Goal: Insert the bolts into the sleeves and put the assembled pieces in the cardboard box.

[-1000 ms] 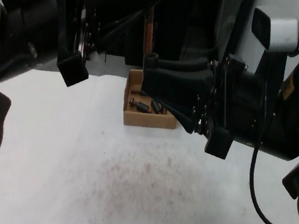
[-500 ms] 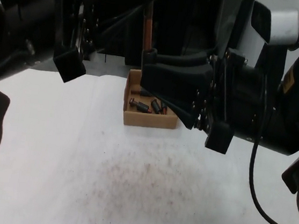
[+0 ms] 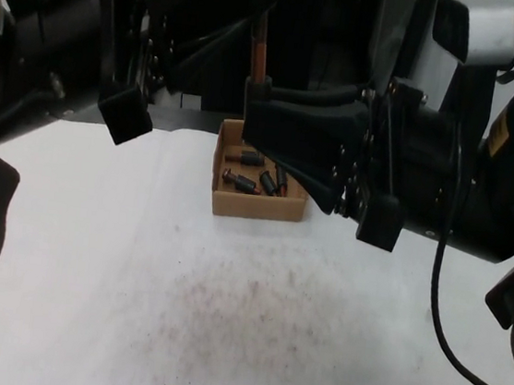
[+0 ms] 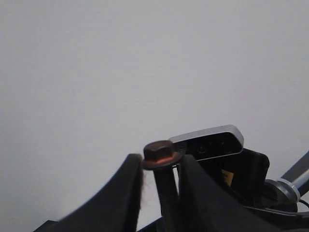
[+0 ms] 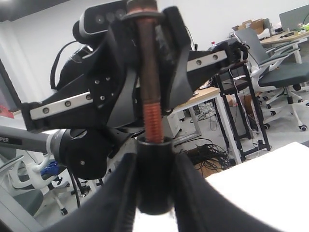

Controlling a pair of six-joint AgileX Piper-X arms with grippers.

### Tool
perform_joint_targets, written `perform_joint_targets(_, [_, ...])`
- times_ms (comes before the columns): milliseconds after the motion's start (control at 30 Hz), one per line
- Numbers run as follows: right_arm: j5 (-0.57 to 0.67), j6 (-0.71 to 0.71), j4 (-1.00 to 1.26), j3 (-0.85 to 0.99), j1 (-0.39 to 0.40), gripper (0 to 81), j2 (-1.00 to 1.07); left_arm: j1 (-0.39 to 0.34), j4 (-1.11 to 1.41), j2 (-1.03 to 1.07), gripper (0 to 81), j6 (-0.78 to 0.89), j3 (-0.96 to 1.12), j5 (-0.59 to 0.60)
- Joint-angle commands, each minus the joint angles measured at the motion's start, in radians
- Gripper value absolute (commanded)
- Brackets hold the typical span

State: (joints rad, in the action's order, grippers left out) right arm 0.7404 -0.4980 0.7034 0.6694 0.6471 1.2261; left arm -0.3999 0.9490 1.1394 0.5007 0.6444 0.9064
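Left claw (image 4: 161, 163) clamped on bolt (image 4: 161, 153) just under its head, right claw (image 5: 154, 166) clamped around sleeve (image 5: 154, 186) — bolt tip at sleeve mouth, box (image 3: 256, 204) of pieces (image 3: 240, 180) on desk (image 3: 92, 257) below both claws

High view: dim overall; white table (image 3: 74, 246) softly and evenly lit, arms near-black masses; faint shade inside cardboard box (image 3: 257, 206).
Left wrist view: flat pale backdrop; left fingers (image 4: 123, 193) in silhouette; small highlight on bolt (image 4: 160, 153) head.
Right wrist view: bright room behind; sleeve (image 5: 154, 179) backlit, dark.
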Motion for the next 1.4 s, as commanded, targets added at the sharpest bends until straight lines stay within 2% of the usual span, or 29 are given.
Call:
perform_joint_targets(0, [-0.008,-0.008,0.017,0.013,-0.006,0.9,-0.006,-0.001,0.005,-0.004,0.3,0.000,0.005,-0.009])
perform_joint_targets(133, [-0.008,-0.008,0.017,0.013,-0.006,0.9,-0.006,-0.001,0.005,-0.004,0.3,-0.003,0.005,-0.009])
perform_joint_targets(367, [-0.008,-0.008,0.017,0.013,-0.010,0.9,-0.006,-0.001,0.005,-0.004,0.0,0.001,0.005,0.066])
perform_joint_targets(433, [-0.008,-0.008,0.017,0.013,-0.010,0.9,-0.006,-0.001,0.005,-0.004,3.2,0.001,0.005,0.075])
perform_joint_targets(533, [-0.008,-0.008,0.017,0.013,-0.010,0.9,-0.006,-0.001,0.005,-0.004,14.6,0.001,0.005,0.075])
perform_joint_targets(700, [-0.008,-0.008,0.017,0.013,-0.010,0.9,-0.006,-0.001,0.005,-0.004,44.2,0.032,0.005,0.075])
perform_joint_targets(767, [-0.008,-0.008,0.017,0.013,-0.010,0.9,-0.006,-0.001,0.005,-0.004,51.2,0.044,0.005,0.075])
perform_joint_targets(833, [-0.008,-0.008,0.017,0.013,-0.010,0.9,-0.006,-0.001,0.005,-0.004,53.3,0.049,0.005,0.075])
perform_joint_targets(1033, [-0.008,-0.008,0.017,0.013,-0.010,0.9,-0.006,-0.001,0.005,-0.004,53.3,0.049,0.005,0.069])
perform_joint_targets(1167, [-0.008,-0.008,0.017,0.013,-0.010,0.9,-0.006,0.001,0.005,-0.004,51.6,0.038,0.005,-0.044])
perform_joint_targets(1200, [-0.010,-0.008,0.017,0.013,-0.011,0.9,-0.006,0.003,0.007,-0.004,47.9,0.037,0.005,-0.083])
perform_joint_targets(1267, [-0.050,-0.011,0.005,0.013,-0.010,0.9,-0.006,0.012,0.009,-0.004,35.4,0.021,0.005,-0.142])
perform_joint_targets(1367, [-0.202,-0.021,-0.060,0.025,-0.014,0.9,-0.006,0.033,0.007,-0.004,1.5,0.015,0.005,-0.175])
